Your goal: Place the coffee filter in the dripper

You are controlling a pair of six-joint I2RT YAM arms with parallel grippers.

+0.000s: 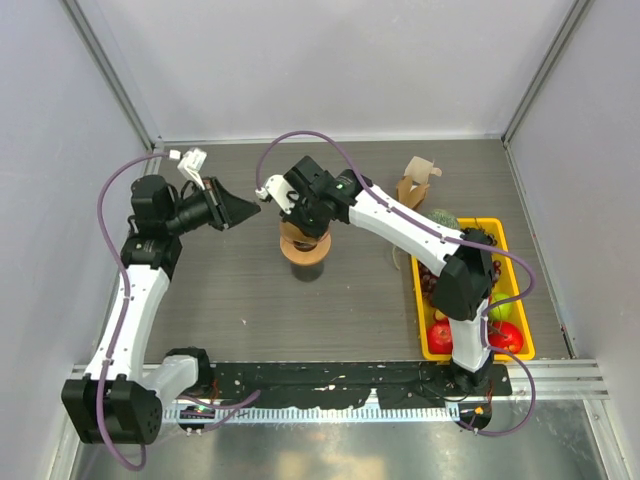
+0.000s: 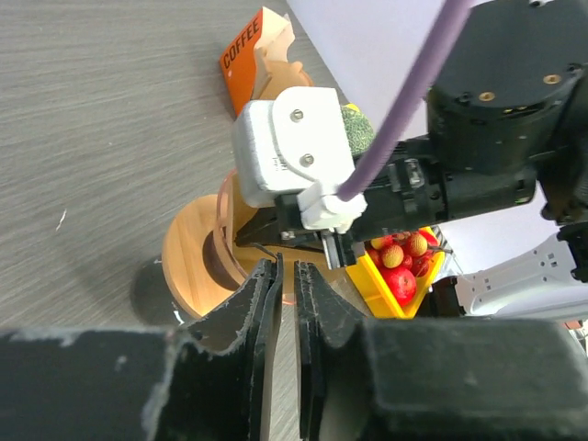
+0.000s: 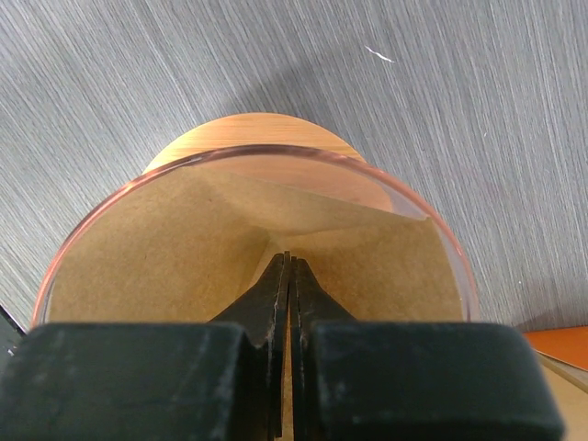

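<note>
The right wrist view shows the coffee filter (image 3: 138, 266) lining the dripper (image 3: 257, 130), with the right claw (image 3: 287, 262) closed inside it. The left claw (image 2: 287, 276), at the dripper's ten o'clock, is barely ajar and empty.

A yellow tray (image 1: 527, 338) is sitting at the table's (image 1: 230, 290) right edge, with red fruit (image 1: 505, 337) lying inside it — an orange COFFEE box (image 1: 415, 180) standing just beyond.
</note>
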